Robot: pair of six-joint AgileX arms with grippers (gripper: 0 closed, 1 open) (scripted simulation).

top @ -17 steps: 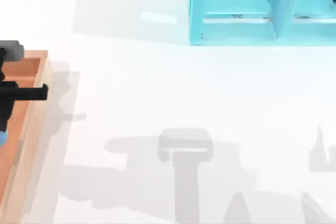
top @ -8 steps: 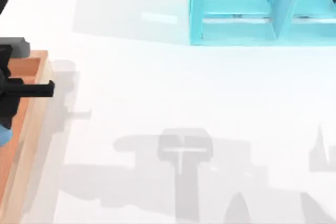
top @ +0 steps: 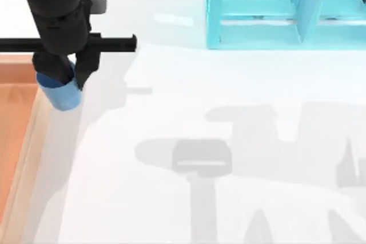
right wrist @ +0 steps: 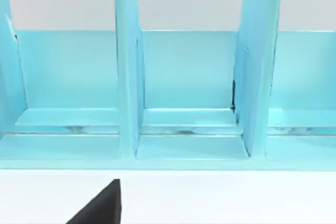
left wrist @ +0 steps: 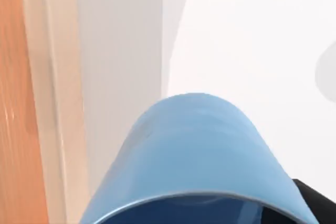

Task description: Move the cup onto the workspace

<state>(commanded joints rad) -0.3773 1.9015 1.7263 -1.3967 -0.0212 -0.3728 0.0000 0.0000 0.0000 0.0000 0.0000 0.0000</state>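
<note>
The blue cup [top: 60, 91] hangs lifted at the top view's upper left, over the right rim of the wooden tray [top: 14, 135] and the edge of the white workspace [top: 229, 118]. My left gripper [top: 66, 72] is shut on the cup, its black fingers clasping the upper part. In the left wrist view the cup [left wrist: 194, 161] looms close, with the tray rim [left wrist: 50, 93] and the white workspace [left wrist: 252, 40] beneath it. A dark fingertip [right wrist: 100, 205] of my right gripper shows in the right wrist view, facing the shelf.
A light teal shelf unit [top: 286, 10] stands at the back right of the table, its open compartments [right wrist: 189, 77] facing the right wrist camera. Arm shadows lie across the middle and front of the tabletop.
My left gripper has risen and moved right out of the tray, carrying the blue cup from inside the tray to above its right rim. The arm shadows shifted right.
</note>
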